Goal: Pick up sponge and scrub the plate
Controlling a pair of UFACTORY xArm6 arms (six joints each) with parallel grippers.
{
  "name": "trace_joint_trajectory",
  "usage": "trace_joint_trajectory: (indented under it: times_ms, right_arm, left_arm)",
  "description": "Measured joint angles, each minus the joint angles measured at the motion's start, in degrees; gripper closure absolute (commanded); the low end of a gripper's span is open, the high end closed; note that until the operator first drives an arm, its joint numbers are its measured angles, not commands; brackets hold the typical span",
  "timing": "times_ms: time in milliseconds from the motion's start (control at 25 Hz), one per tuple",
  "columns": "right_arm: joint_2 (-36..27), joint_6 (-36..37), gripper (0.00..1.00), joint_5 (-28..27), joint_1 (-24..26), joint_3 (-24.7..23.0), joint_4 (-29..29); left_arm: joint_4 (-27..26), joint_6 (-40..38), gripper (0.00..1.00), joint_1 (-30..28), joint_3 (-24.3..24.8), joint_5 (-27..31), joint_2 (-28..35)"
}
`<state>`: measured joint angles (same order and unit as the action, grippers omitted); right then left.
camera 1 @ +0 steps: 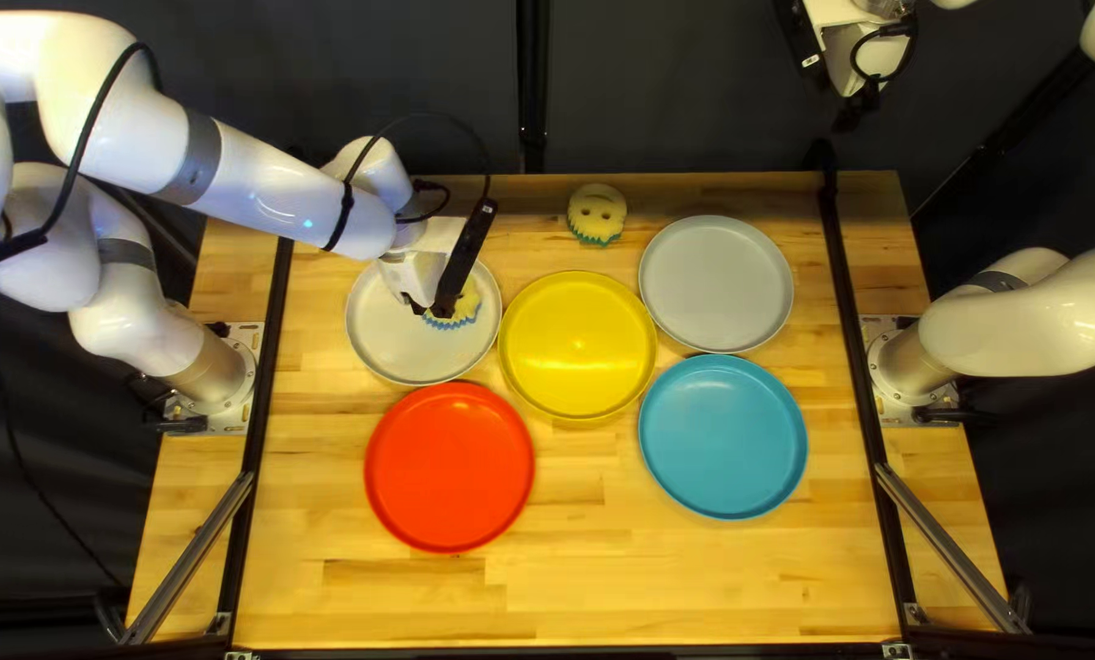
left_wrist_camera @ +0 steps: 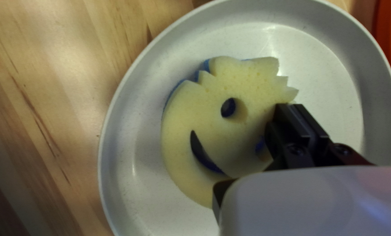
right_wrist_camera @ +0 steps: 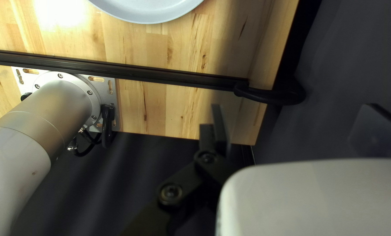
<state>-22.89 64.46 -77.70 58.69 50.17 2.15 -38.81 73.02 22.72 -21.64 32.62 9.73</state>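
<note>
- The yellow smiley-face foam sponge with a blue underside [left_wrist_camera: 204, 100] lies on the round off-white plate [left_wrist_camera: 134, 175], nearer that plate's right-hand rim in the top left view.
- My left gripper [left_wrist_camera: 292, 107] is at the sponge's spiky side, its two black fingers drawn together. I cannot tell whether any foam is nipped between them.
- My right gripper [right_wrist_camera: 296, 109] is spread wide with nothing in it, out by the far edge of the pale wooden table [camera 1: 694, 587].
- The step in hand looks like securing the sponge for scrubbing. Test the grip with a slight lift; if the foam stays down, open, straddle a thicker part and close again.
- Scrub with the blue side flat and light, even pressure; pushing hard could fold the foam or scrape fingertips on the plate.
- Keep strokes short, working from the middle out to the rim. The plate may slide into the round yellow plate [camera 1: 578, 342] or the round red plate [camera 1: 449, 465] close by.
</note>
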Motion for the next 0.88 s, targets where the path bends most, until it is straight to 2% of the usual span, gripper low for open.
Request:
trace_joint_trajectory:
  times_ms: [280,440,600,880]
  right_arm:
    - [0.0,0.0,0.0,0.0,0.0,0.0,0.0]
    - [0.0,0.0,0.0,0.0,0.0,0.0,0.0]
    - [0.0,0.0,0.0,0.0,0.0,0.0,0.0]
    - [0.0,0.0,0.0,0.0,0.0,0.0,0.0]
  left_arm:
    - [2.38,-0.51,1.0,3.82,7.74,2.19,8.24]
    - [3.51,-0.68,1.0,5.77,9.42,3.48,10.18]
    - [3.98,-0.91,1.0,6.18,7.13,3.9,8.13]
    - [5.27,-0.39,1.0,7.02,-1.29,4.72,0.41]
